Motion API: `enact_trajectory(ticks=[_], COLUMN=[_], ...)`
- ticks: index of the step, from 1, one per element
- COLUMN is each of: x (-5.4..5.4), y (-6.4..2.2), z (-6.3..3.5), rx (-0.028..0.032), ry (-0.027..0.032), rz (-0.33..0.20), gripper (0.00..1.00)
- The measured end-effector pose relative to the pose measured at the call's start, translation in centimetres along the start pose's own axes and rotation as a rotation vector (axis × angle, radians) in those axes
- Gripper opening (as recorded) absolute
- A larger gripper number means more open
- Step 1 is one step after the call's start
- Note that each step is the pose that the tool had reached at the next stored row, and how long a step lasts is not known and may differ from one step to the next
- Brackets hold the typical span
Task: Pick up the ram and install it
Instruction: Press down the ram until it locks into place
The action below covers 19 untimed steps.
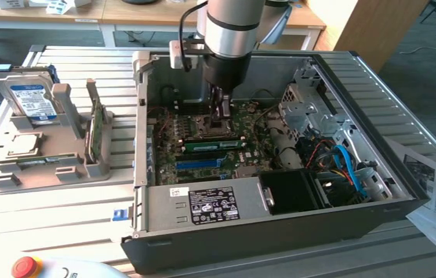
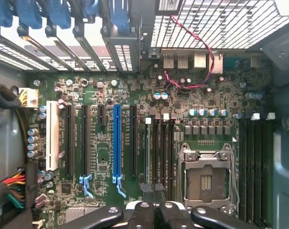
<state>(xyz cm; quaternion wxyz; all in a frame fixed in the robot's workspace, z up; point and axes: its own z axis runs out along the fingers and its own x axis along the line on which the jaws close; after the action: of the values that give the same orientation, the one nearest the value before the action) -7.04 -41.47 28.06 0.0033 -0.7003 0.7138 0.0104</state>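
The ram (image 1: 215, 144) sits on the motherboard (image 1: 202, 156) inside the case (image 1: 280, 231) on a slatted metal table (image 1: 63, 202); claw (image 1: 222, 120) pressed together.

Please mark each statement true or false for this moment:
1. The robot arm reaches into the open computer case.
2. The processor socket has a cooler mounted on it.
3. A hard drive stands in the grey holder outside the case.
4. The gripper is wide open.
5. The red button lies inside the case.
1. True. The gripper is over the motherboard inside the computer case.
2. False. The processor socket is bare, with no cooler on it.
3. True. The hard drive stands in the grey holder at the exterior view's left.
4. False. The gripper is shut.
5. False. The red button lies outside the case, in front of it.
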Motion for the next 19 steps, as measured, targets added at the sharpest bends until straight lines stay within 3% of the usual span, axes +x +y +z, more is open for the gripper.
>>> enact_trajectory(ticks=[19], x=[-0.1], y=[0.04], z=[-3.63], rx=[0.0001], ry=[0.0047], rz=[0.0], gripper=[0.11])
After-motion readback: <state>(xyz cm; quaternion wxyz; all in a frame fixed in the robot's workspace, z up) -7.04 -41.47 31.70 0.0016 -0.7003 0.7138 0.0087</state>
